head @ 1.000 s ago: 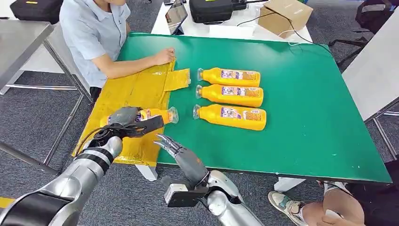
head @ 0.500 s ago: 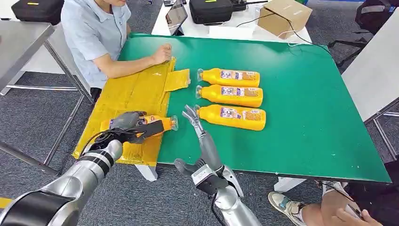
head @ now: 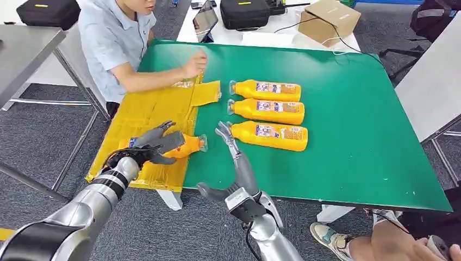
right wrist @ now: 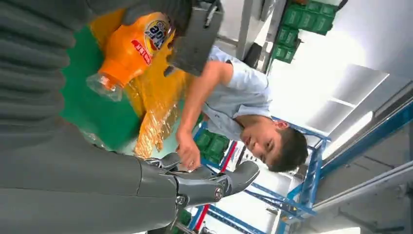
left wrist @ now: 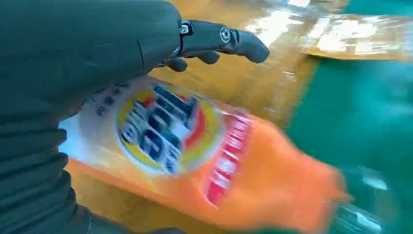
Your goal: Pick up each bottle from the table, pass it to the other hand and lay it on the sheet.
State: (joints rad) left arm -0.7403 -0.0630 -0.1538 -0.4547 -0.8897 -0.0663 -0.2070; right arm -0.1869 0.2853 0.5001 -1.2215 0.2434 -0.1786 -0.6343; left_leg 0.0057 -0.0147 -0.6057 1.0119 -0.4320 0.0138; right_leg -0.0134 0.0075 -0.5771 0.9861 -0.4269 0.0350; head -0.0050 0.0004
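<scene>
Bottles lie on their sides here, rigid orange plastic with glossy labels, probably full and of some weight; the smooth round bodies may roll or slip, so my judgement is that a wrap around the mid-body, across the label, is the surest hold, not the narrow clear cap end.

Head view: the left hand (head: pixel 155 144) rests over one bottle (head: pixel 187 145) lying on the yellow sheet (head: pixel 152 109), fingers spread over its label end, the cap pointing away toward the right hand (head: pixel 231 147). Whether it grips or merely covers the bottle I cannot tell. The right hand is wide and holds nothing, fingertips near the cap of the nearest bottle (head: pixel 269 135) of three on the green table (head: pixel 359 125). Beyond the left hand a person's hand (head: pixel 194 64) is raised near the sheet's far edge; the table's near edge runs just under both wrists, with open green beyond the three bottles.

Left wrist view: the bottle lies blurred under the palm, fingers (left wrist: pixel 224 38) extended above it, apparently not clamped.

Right wrist view: fingers (right wrist: pixel 214 183) apart, empty.
</scene>
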